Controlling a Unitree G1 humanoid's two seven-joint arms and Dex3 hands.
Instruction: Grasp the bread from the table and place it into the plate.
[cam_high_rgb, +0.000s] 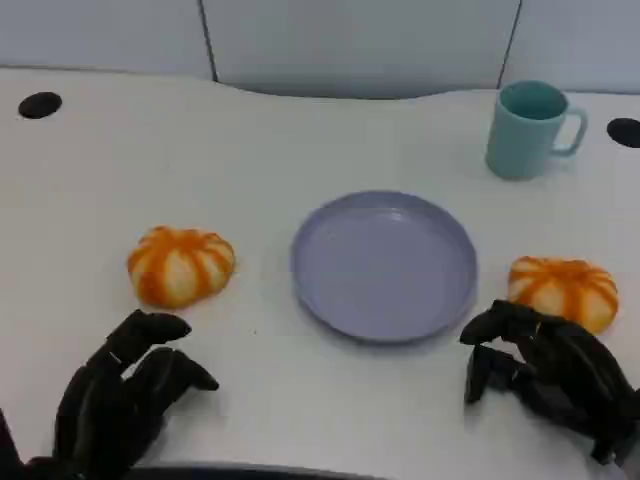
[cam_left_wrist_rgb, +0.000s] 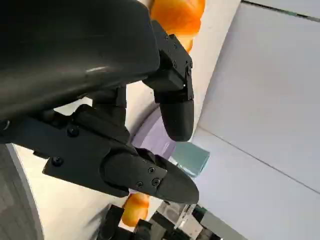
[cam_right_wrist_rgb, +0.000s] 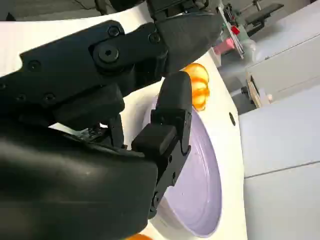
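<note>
A: Nearest the robot, what are the hands doing?

B: Left hand (cam_high_rgb: 125, 395) is hovering at the table's (cam_high_rgb: 250, 150) near edge, fingers spread and loosely bent, holding nothing. Right hand (cam_high_rgb: 545, 375) is hovering at the near right, fingers apart and curved, also gripping nothing. Its fingertips are pointing left, towards the plate's near right rim.

A: And the bread, how's it looking?

B: Two round buns showing. Each is orange with paler cream stripes running out from the centre, pumpkin-like, domed top. The left bread (cam_high_rgb: 181, 264) is lying on the table just beyond the left hand, apart from it, and well left of the plate. The right one is lying just beside the plate's right rim, partly overlapped by the right hand in the head view. Both are sitting on the table, neither in the plate.

A: Plate?

B: Plate (cam_high_rgb: 385, 263) is sitting mid-table between the two buns, pale lilac, round, shallow raised rim. Nothing is lying in it. The right wrist view is catching it past the fingers (cam_right_wrist_rgb: 170, 117), with an orange bun beyond the far rim.

A: Anything further back?

B: A teal mug (cam_high_rgb: 530, 128) is standing upright at the far right, handle pointing right, well apart from the plate. Can't see its contents. Two dark round holes are showing in the tabletop, one far left (cam_high_rgb: 40, 104), one at the far right edge (cam_high_rgb: 624, 131). A light wall panel (cam_high_rgb: 350, 45) is running behind the table.
</note>
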